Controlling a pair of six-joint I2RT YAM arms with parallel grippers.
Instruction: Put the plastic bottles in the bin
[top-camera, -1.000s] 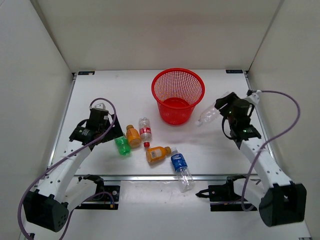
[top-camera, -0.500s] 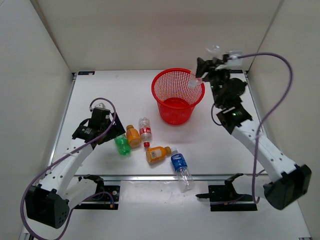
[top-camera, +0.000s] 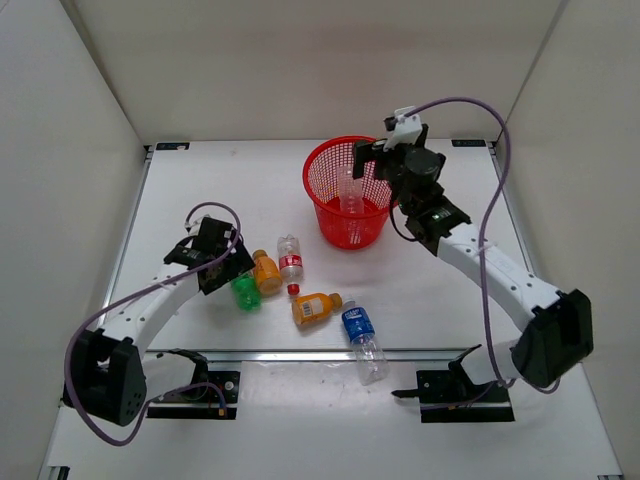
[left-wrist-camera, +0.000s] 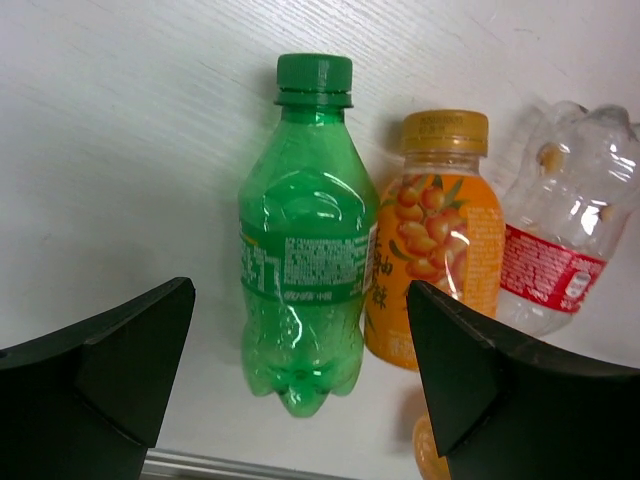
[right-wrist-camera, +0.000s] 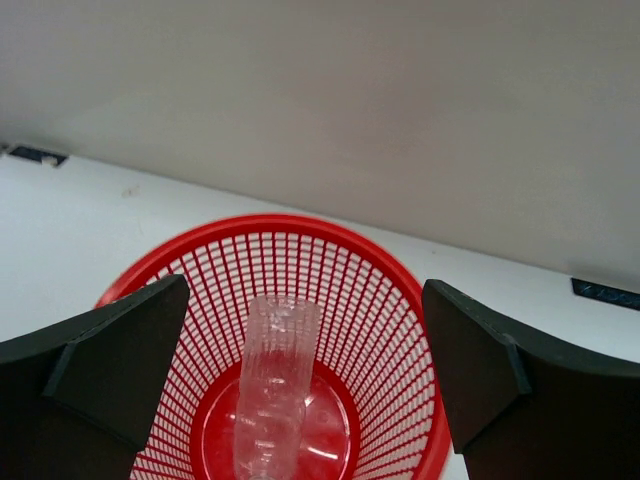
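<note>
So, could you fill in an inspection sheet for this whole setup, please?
Surface: white table, with bottles lying on it.
Job's things: clear bottle inside the red bin; green bottle, orange bottle, second orange bottle, red-label bottle and blue-label bottle lie on the table.
Clutter: none among the bottles.
Pincers: left pincer open over the green bottle; right pincer open above the bin, holding nothing.
Cables: purple cables loop along both arms.
Surroundings: plain white walls on three sides.
</note>
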